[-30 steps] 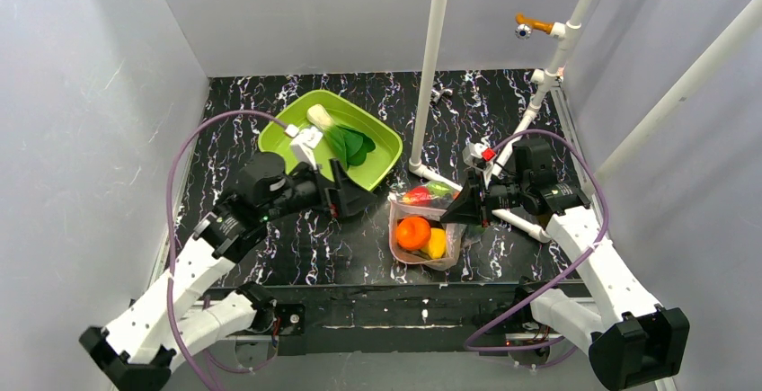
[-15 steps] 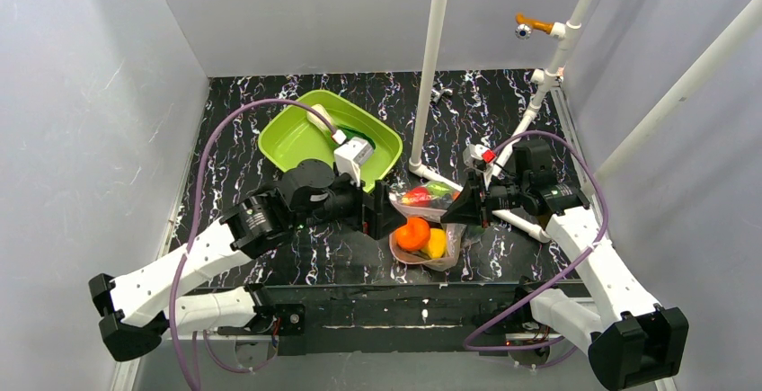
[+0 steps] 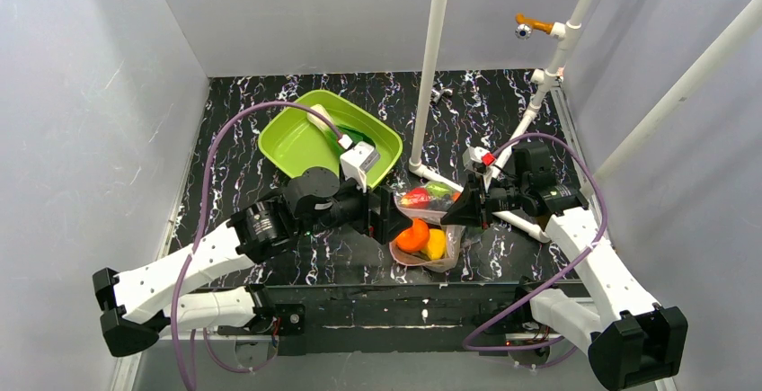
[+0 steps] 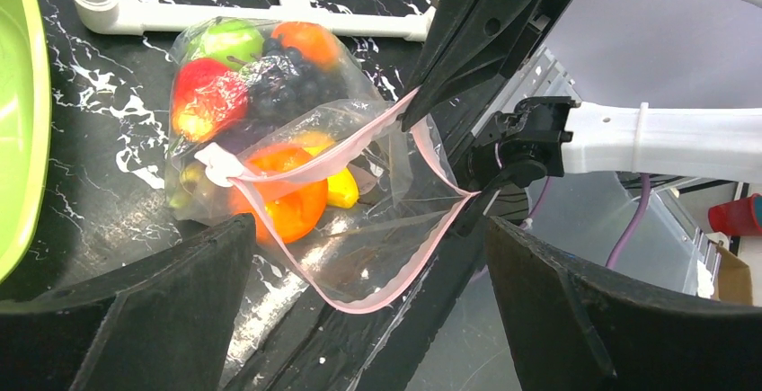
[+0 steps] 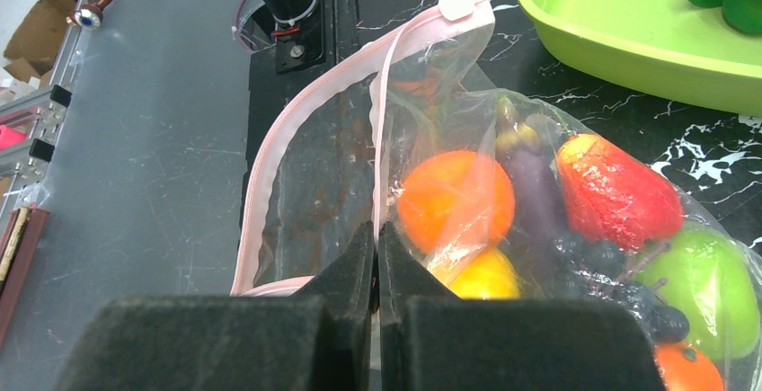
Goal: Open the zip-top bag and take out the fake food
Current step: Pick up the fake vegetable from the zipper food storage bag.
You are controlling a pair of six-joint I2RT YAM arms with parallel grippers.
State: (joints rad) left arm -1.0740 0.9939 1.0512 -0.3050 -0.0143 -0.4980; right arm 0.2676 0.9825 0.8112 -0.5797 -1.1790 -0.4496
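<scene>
From above, the left arm [image 3: 305, 198] covers the near corner of the lime-green square plastic tray [image 3: 296, 144] and most of its white-stalked leafy green [image 3: 316, 117]. The left pincer [image 3: 398, 219] hides the left side of the clear crinkly zip-top bag [image 3: 440, 254]. The right wrist view's lower edge cuts a small orange fruit [image 5: 687, 368].

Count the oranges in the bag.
2. One orange near the bag's mouth, by the lemon; the other at its closed end, by the green apple. More may be hidden.
</scene>
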